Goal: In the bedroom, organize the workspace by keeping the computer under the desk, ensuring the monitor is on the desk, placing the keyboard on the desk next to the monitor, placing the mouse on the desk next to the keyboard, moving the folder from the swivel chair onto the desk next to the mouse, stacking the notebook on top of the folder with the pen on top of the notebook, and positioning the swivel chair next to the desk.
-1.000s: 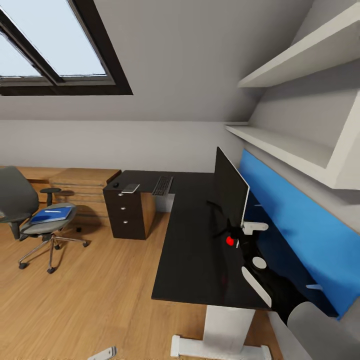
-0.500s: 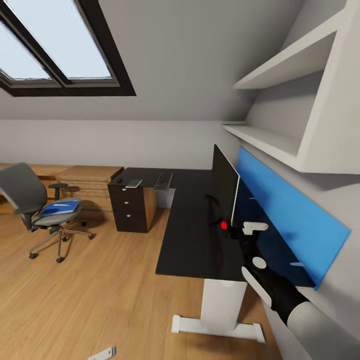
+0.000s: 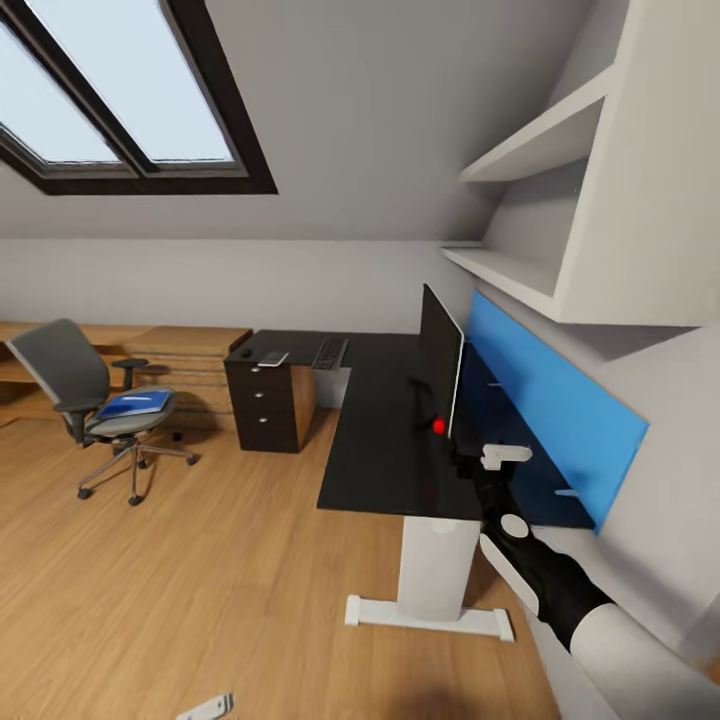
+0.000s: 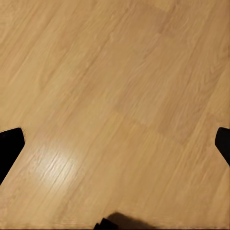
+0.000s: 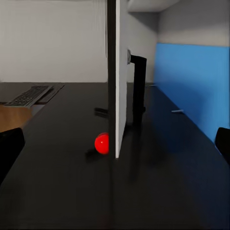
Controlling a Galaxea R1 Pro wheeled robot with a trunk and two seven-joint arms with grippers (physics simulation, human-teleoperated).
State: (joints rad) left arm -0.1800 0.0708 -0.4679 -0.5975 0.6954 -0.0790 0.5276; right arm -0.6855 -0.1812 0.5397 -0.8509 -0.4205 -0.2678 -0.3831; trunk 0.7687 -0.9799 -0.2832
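Two things sit on the near leg of the desk: the monitor, upright and seen nearly edge-on, and a small red ball at its near corner. Right wrist view adds detail: thin white-backed monitor, black stand behind it, red ball touching or just beside the screen's lower edge, can't tell which.

Far leg of the L, head view: keyboard, slim with dark keys, then the notebook, flat and grey, then the mouse, a small dark lump near the far end. Black drawer unit with silver knobs stands under that end.

Folder, bright blue and flat, lies on the seat of the swivel chair, well apart from the desk on open wood floor. Low light-wood shelf units run along the wall behind it.

Desk top is glossy black, square-edged, on a white leg. Blue panel and white wall shelves close off the right side; wide free floor to the left.

Right gripper points along the desk top, fingers spread wide, nothing between them. Left gripper hangs over bare floor, fingers spread too.
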